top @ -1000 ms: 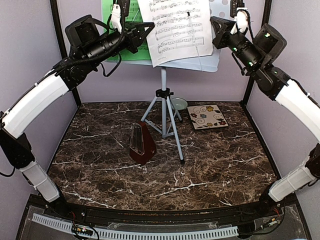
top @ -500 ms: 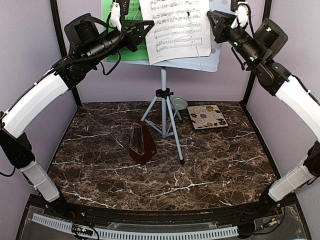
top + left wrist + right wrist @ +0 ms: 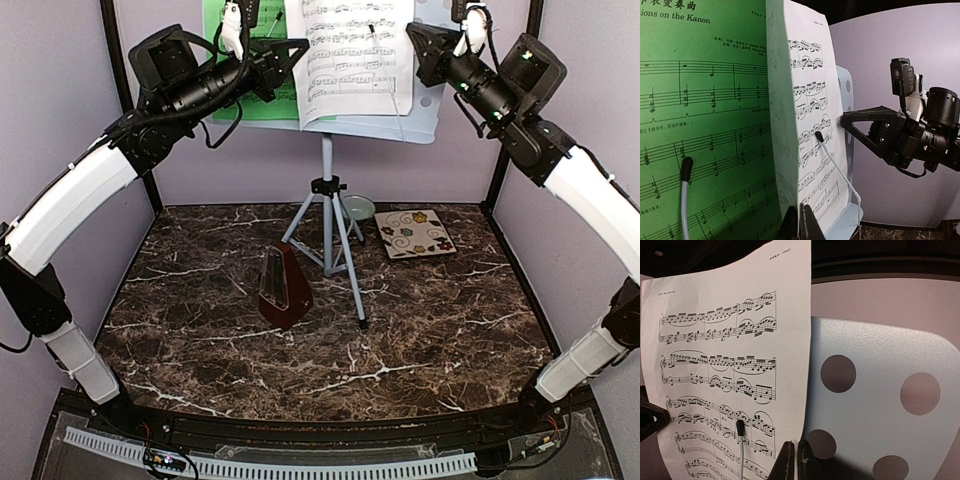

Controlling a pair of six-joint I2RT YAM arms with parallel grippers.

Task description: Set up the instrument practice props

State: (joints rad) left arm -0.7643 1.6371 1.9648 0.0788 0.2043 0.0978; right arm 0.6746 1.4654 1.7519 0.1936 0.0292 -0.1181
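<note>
While both arms reach high toward the back wall, the dark marble table (image 3: pixel 440 330) beneath them carries the rest of the set. At its back centre the music stand stands upright on pale tripod legs (image 3: pixel 335 235). Its pale blue hole-punched desk (image 3: pixel 425 112) is up at the top of the overhead view.

A white music sheet (image 3: pixel 350 50) leans on the desk, curling forward along its left edge. A green music sheet (image 3: pixel 265 108) sits just beside it on the left, partly hidden by the left arm. A black-tipped wire page holder (image 3: pixel 819 136) lies across the white page, and another crosses the green one.

The left gripper (image 3: pixel 298 47) has its fingers pressed together on the white sheet's left edge. The right gripper (image 3: pixel 412 35) is pinched the same way on the right edge, beside the desk's round holes.

The dark red-brown pyramid metronome (image 3: pixel 285 290) stands on the marble, left of the tripod's front leg and apart from it. A square flower-patterned tile (image 3: pixel 415 233) lies right of the tripod. A small pale-green bowl (image 3: pixel 358 207) sits behind the legs.
</note>
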